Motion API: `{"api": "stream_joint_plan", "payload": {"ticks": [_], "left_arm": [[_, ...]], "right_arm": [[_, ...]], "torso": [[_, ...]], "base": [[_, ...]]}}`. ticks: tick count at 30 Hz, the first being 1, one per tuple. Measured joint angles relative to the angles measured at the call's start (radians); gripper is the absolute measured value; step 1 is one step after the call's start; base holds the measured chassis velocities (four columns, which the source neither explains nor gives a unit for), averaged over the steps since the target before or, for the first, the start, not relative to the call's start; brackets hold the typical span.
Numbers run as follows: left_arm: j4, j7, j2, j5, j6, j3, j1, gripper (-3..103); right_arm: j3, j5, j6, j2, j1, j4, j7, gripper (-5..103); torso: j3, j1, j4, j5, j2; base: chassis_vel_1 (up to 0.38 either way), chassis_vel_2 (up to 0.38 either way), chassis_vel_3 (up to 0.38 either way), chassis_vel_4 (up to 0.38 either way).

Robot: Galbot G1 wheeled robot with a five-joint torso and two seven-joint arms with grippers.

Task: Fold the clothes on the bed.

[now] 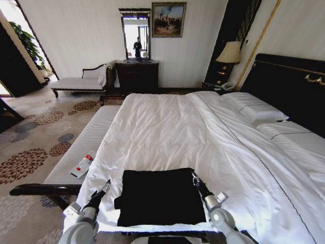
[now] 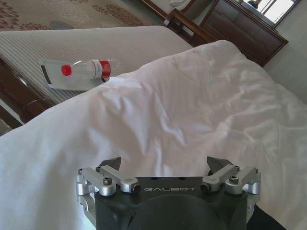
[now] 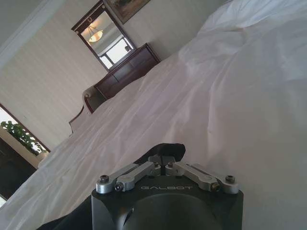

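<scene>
Folding looks partly done. Right gripper [image 1: 193,176] is pinched closed on the shirt [image 1: 160,197] corner, apparently; left gripper [image 1: 106,184], beside it, gapes empty. Next needs a clean carry-over.

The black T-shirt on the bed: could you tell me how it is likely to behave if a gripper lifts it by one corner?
The black T-shirt lies flat and soft on the white duvet, so it would probably hang limp and unfold. The right gripper is shut on its corner, where the cloth bunches, suggesting it is thin and light. It seems unlikely to slip once pinched.
</scene>
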Motion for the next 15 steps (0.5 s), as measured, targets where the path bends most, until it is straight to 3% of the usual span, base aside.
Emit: {"api": "stream_joint_plan", "payload": {"ticks": [7,9,13,14,15], "left_arm": [[0.007,0.0,0.002,-0.002,-0.003,-0.003,0.003,100],[0.008,0.0,0.003,-0.003,-0.003,-0.001,0.002,100],[0.01,0.0,0.003,-0.003,-0.003,0.002,0.0,100],[0.011,0.0,0.004,-0.003,-0.003,0.003,-0.001,100],[0.012,0.0,0.004,-0.003,-0.003,0.003,-0.001,100]], "right_arm": [[0.0,-0.012,-0.011,0.004,0.001,-0.005,0.03,0],[0.001,-0.001,-0.001,0.014,0.011,-0.012,0.005,16],[0.001,0.021,0.006,0.028,0.024,-0.024,-0.001,21],[0.004,0.048,0.012,0.041,0.035,-0.033,-0.001,33],[0.005,0.054,0.013,0.044,0.037,-0.034,0.0,33]], "torso": [[0.0,0.0,0.0,-0.0001,0.0],[0.0,0.0,-0.0001,-0.0001,0.0],[0.0,0.0,0.0,-0.0001,0.0],[0.0,0.0,0.0,0.0,0.0],[0.0,0.0,0.0,0.0,0.0]], "base": [[0.0,0.0,0.0,0.0],[0.0,0.0,0.0,0.0],[0.0,0.0,0.0,0.0],[0.0,0.0,0.0,0.0],[0.0,0.0,0.0,0.0]]}}
